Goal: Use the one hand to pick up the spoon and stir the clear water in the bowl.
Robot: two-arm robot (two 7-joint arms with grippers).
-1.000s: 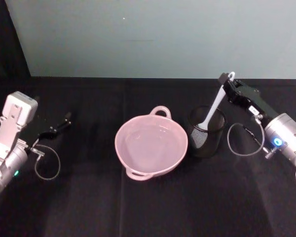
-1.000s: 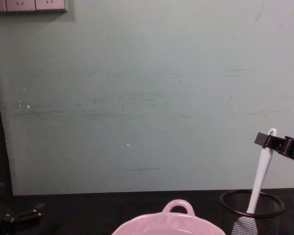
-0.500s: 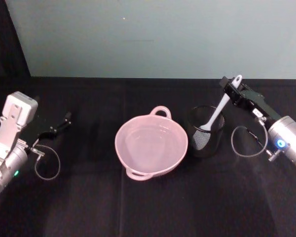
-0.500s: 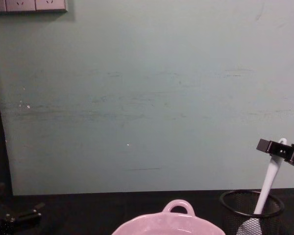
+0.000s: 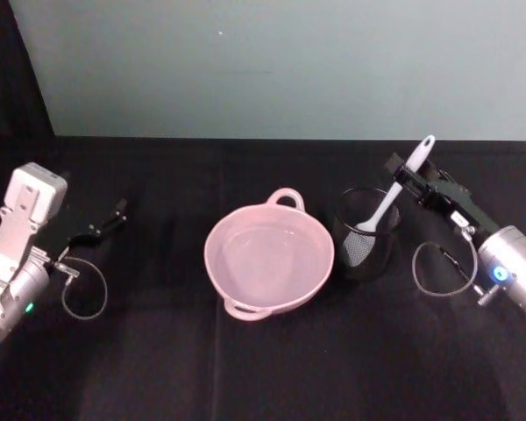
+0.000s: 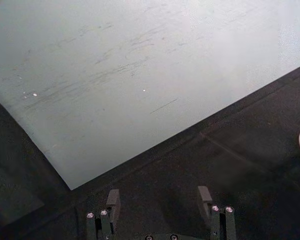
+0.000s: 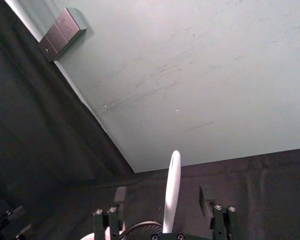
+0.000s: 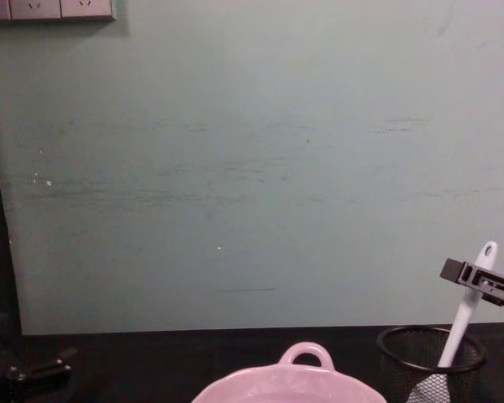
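The white spoon (image 5: 387, 203) stands slanted in a black wire-mesh cup (image 5: 366, 254), its head down inside and its holed tip up to the right. My right gripper (image 5: 406, 175) is open around the upper handle; in the right wrist view the spoon (image 7: 172, 185) runs between the spread fingers (image 7: 121, 195) without clear contact. From the chest the right gripper (image 8: 479, 281) crosses the spoon (image 8: 469, 311) just below its tip. The pale pink bowl (image 5: 212, 254) holding clear water (image 5: 272, 259) sits left of the cup. My left gripper (image 5: 105, 224) rests open at the far left.
A black cloth covers the table, and a pale green wall stands close behind it. The mesh cup (image 8: 433, 361) almost touches the bowl's right side (image 8: 281, 388). A loose cable loops hang beside each wrist.
My right gripper has come down and back to the right along the handle. The spoon now leans further right, its tip lower. The left arm has stayed put.
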